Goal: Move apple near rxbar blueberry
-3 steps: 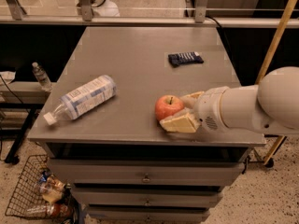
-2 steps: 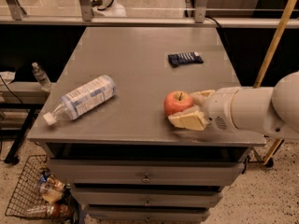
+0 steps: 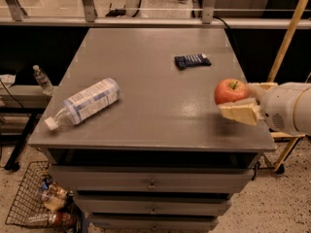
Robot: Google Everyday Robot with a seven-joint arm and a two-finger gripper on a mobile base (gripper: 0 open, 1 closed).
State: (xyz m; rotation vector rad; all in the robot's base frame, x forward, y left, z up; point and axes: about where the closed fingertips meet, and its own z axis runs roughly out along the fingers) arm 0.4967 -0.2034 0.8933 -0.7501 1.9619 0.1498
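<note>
At the matte grey table (image 3: 146, 47)'s right edge, the gripper (image 3: 239, 101) clamps the smooth round apple (image 3: 230, 90) between pale blocky fingers (image 3: 238, 114), the far one mostly hidden, nearer than the flat navy rxbar blueberry (image 3: 192, 60).

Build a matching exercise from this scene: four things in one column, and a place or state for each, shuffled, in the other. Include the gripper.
Things:
1. apple
2. rxbar blueberry
3. bottle
4. gripper

Descriptions:
A. lying on its side on the left part of the table
B. cream-coloured, at the table's right edge, shut on a fruit
C. red, held between two fingers
D. dark and flat, on the far right part of the table

Pairs: 1-C, 2-D, 3-A, 4-B
</note>
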